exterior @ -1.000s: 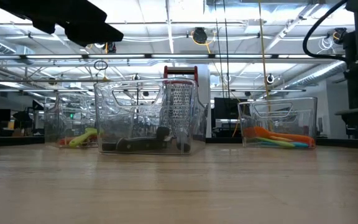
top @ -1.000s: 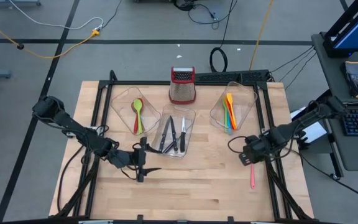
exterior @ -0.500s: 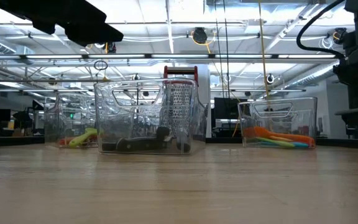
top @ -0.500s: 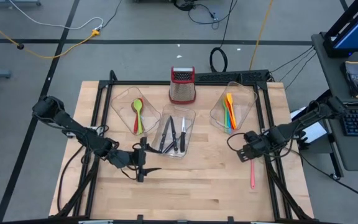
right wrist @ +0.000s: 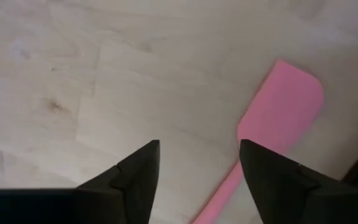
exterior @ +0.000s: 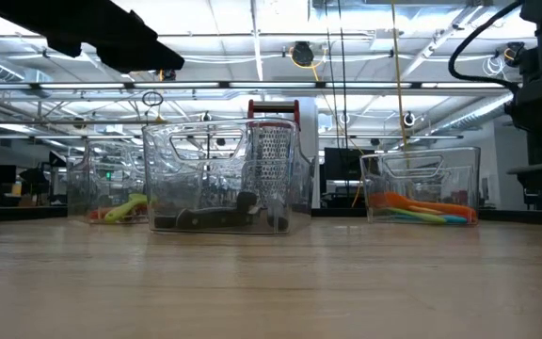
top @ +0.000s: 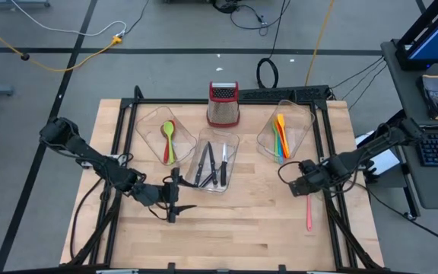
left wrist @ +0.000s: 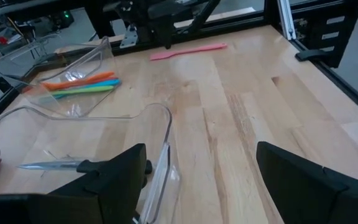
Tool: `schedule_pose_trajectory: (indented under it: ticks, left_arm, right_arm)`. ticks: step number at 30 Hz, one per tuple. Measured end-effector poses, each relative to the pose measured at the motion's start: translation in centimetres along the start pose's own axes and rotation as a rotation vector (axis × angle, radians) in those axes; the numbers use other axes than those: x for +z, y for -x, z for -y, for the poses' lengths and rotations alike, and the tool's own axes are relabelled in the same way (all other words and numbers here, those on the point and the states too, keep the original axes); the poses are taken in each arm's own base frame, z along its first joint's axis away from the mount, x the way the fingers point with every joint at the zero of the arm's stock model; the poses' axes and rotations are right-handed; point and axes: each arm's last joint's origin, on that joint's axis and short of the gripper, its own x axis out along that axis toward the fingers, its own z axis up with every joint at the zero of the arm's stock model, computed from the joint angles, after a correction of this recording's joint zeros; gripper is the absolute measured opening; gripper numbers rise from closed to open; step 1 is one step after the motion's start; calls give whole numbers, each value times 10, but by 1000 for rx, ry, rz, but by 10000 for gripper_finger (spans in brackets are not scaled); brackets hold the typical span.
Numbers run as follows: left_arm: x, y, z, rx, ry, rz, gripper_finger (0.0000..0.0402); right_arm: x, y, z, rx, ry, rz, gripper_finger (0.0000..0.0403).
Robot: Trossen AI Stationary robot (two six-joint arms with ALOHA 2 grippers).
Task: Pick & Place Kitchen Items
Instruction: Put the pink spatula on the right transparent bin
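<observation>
Lying flat on the table just beside the spread-fingered right gripper, the pink spatula shows a broad squared blade and thin handle.

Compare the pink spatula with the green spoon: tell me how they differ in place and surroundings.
The pink spatula lies loose on the bare table, near its right edge; the green spoon sits inside the left clear tub. The pink spatula lies alone, while the green spoon rests beside a red utensil. The right gripper hovers close by the pink spatula; no gripper is near the green spoon. Both lie flat.
</observation>
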Motion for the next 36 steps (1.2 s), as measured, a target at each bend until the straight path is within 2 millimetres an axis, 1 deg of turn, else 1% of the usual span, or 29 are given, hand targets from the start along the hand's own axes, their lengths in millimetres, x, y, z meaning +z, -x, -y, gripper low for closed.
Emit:
schedule_pose_trajectory:
  ticks: [3,6,15,20,25,28,32,34,36]
  left_arm:
    - [-1,0,0,0,-5,-5,308]
    - [-1,0,0,0,-11,-5,308]
    - [-4,0,0,1,-36,-34,308]
    - [-6,0,0,2,-50,-59,308]
    - [-10,1,-1,3,-54,-97,308]
    - [-12,1,0,2,-50,-116,308]
    - [-14,3,3,-9,-60,-128,308]
    - [-16,4,4,-16,-65,-128,308]
    - [-20,5,6,-22,-68,-135,308]
  right_arm:
    - [0,-2,-1,-23,-43,0,228]
    - [0,-6,-2,-52,-86,6,230]
    - [-3,-20,-7,-188,-192,-40,212]
    - [-1,-29,-9,-260,-237,7,204]
    - [2,-45,-11,-381,-296,86,203]
    - [3,-58,-11,-494,-361,135,203]
    - [1,-75,-13,-601,-376,111,200]
    - [0,-80,-16,-632,-381,93,191]
    - [0,-83,-16,-638,-383,92,171]
